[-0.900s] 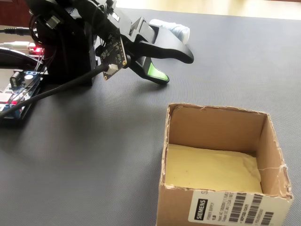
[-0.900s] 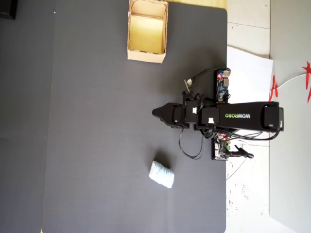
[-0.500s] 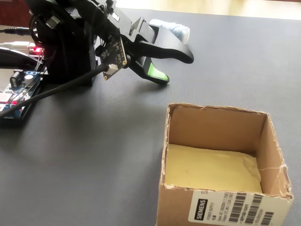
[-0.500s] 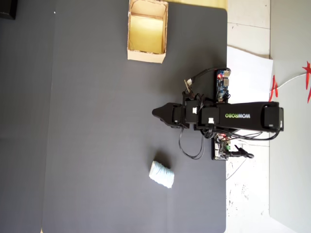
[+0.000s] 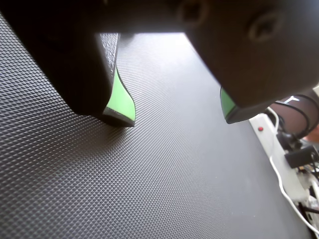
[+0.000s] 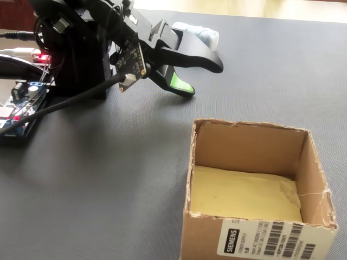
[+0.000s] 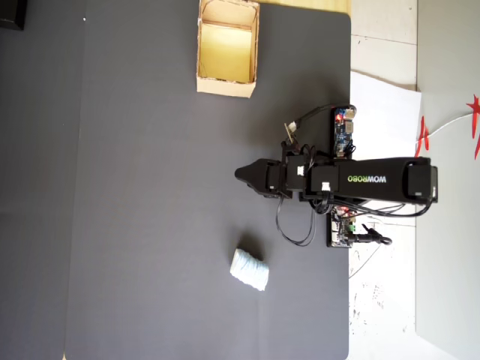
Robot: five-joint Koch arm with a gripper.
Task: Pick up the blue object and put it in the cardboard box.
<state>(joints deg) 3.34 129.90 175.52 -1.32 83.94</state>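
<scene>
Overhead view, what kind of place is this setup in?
Probably a hobbyist's home or workshop bench: a dark textured mat, exposed circuit boards with loose wires beside the arm, and a reused cardboard box.

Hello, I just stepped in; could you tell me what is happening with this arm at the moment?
The arm is set up to move the blue object into the cardboard box, but nothing is held. Its tool hangs open and empty just above the dark mat. In the overhead view the blue object lies on the mat below the tool, and the empty box sits near the top edge.
</scene>
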